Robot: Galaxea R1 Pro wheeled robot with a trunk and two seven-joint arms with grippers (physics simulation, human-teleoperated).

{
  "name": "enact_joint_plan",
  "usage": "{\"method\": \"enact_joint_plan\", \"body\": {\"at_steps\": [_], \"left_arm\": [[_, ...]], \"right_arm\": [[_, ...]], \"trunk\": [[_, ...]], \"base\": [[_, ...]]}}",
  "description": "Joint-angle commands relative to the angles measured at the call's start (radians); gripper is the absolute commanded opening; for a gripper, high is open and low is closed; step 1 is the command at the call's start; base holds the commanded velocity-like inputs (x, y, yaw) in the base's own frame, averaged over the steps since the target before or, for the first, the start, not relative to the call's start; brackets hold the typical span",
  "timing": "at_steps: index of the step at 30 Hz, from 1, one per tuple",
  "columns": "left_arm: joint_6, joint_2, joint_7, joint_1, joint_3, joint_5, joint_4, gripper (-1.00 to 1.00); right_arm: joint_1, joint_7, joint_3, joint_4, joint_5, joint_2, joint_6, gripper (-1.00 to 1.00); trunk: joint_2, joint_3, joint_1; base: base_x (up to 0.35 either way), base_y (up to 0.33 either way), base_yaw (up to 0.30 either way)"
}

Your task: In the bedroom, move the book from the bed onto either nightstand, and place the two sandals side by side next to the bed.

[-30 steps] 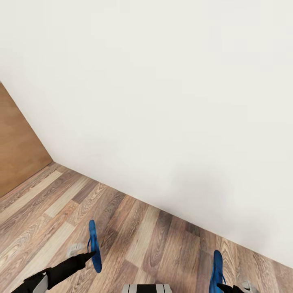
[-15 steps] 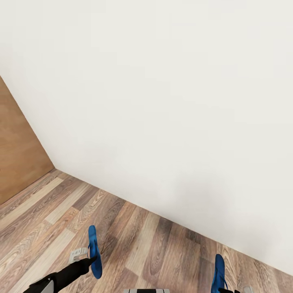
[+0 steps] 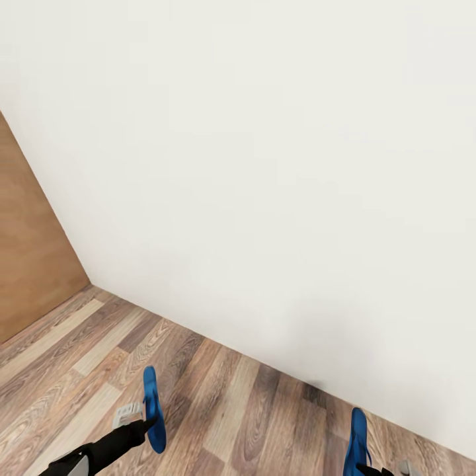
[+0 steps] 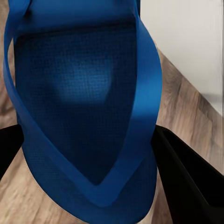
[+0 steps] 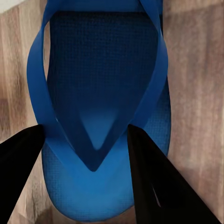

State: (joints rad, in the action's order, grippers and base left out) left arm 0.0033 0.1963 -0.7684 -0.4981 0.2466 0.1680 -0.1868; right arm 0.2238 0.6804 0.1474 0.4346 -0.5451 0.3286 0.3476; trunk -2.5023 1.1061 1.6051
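Each gripper holds one of the two bright-blue sandals above the floor. In the head view, my left gripper (image 3: 147, 423) is shut on the left sandal (image 3: 153, 404), which stands on edge. At the bottom right edge my right gripper (image 3: 373, 471) is shut on the right sandal (image 3: 357, 441). The left wrist view shows the sandal (image 4: 88, 93) with its straps between the black fingers (image 4: 186, 172). In the right wrist view the other sandal (image 5: 102, 93) sits between the black fingers (image 5: 149, 172). The book, the bed and the nightstand are out of view.
A white wall (image 3: 277, 165) stands close ahead and runs from the upper left down to the lower right. A light-brown wood panel (image 3: 30, 251) meets it at the left. Brown-grey plank floor (image 3: 218, 396) lies below.
The whole head view has shifted, so the camera has moved: the wall's foot and the wood panel sit a little lower. Both sandals stay gripped as before.
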Motion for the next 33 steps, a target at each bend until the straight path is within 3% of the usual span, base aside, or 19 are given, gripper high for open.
{"method": "enact_joint_plan", "body": {"at_steps": [1, 11, 14, 25, 33], "left_arm": [[0.000, 0.000, -0.002, 0.000, -0.004, 0.007, 0.001, -1.00], [0.000, 0.000, -0.001, 0.000, -0.004, 0.007, 0.001, -1.00], [0.000, 0.000, -0.001, 0.000, -0.004, 0.007, 0.001, -1.00], [0.000, 0.001, 0.000, 0.000, -0.004, 0.007, 0.001, -1.00], [0.000, 0.000, -0.001, 0.000, -0.004, 0.007, 0.001, -1.00]], "right_arm": [[0.000, 0.002, 0.003, 0.000, -0.006, 0.000, 0.008, -1.00], [0.001, 0.002, 0.003, -0.007, -0.006, 0.000, 0.008, -1.00], [0.001, 0.002, 0.002, -0.027, -0.006, 0.000, 0.007, -1.00], [0.001, 0.001, 0.003, -0.037, -0.005, 0.000, 0.007, -1.00], [0.001, 0.000, 0.001, -0.049, -0.006, 0.000, 0.007, -1.00]], "trunk": [[0.000, -0.003, -0.001], [0.002, -0.042, -0.005], [0.023, -0.051, -0.017], [0.023, -0.051, -0.017], [0.079, -0.076, -0.047]], "base": [[0.000, 0.000, 0.000], [0.000, 0.000, 0.128], [0.000, 0.000, 0.285], [0.000, 0.000, 0.293], [0.000, 0.000, 0.294]]}}
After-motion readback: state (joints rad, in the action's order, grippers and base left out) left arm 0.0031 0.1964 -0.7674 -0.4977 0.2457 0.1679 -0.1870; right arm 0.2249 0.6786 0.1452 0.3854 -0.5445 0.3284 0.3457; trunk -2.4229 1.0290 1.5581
